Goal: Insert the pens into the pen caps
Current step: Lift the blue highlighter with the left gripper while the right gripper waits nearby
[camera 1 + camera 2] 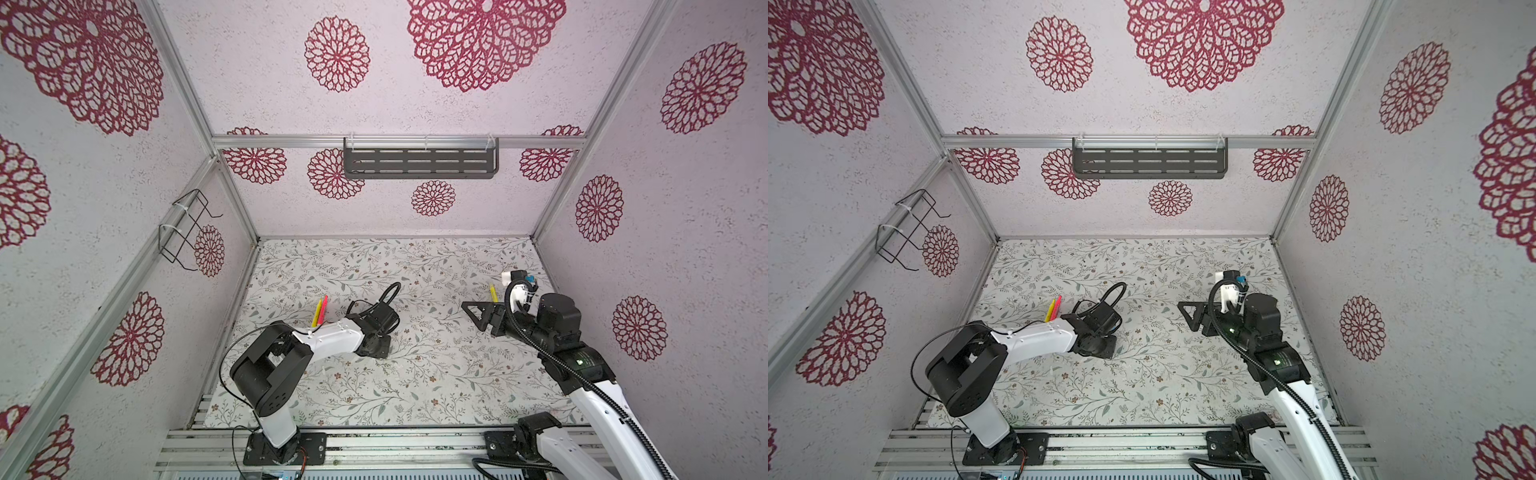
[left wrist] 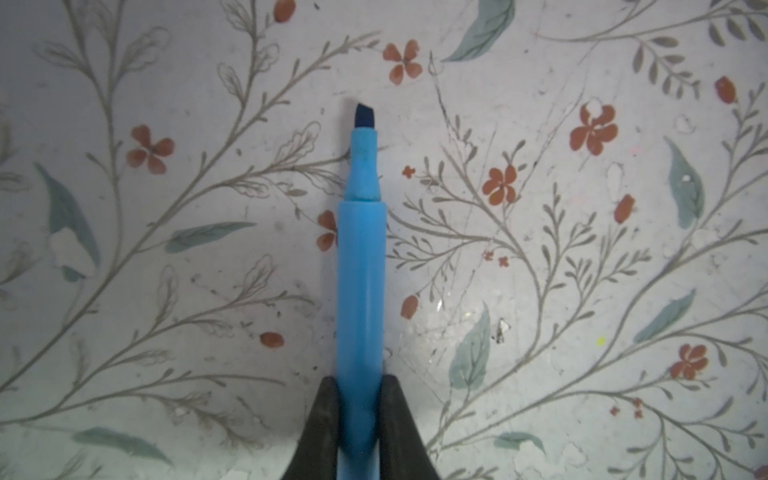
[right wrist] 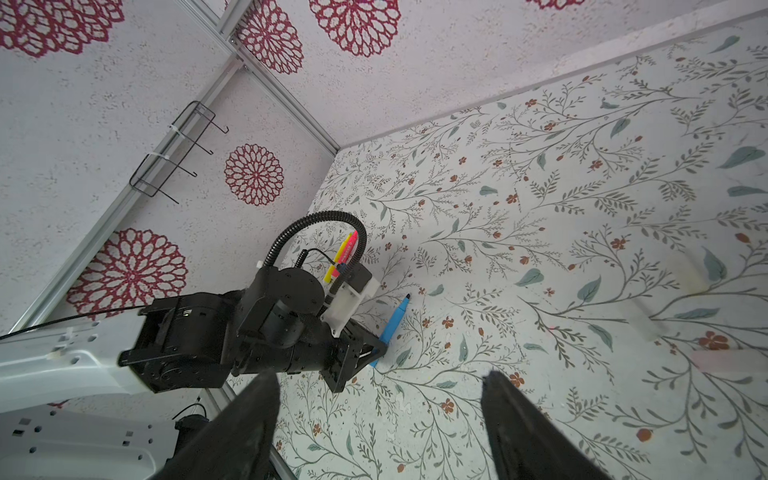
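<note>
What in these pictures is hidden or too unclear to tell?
- Blue pen: rear end cut off by the left wrist view's edge, past the left gripper; hidden under the left arm in both top views.
- Yellow pen and pink pen: lower ends behind the left arm, top views.
- Pen caps: none discernible anywhere.

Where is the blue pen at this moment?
The blue pen is clamped in the left gripper, seen in both wrist views, left of the middle of the table, near the yellow pen and pink pen.

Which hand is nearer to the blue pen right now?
Left. The left hand is shut on the blue pen; the right hand hangs open across the table, apart from it.
</note>
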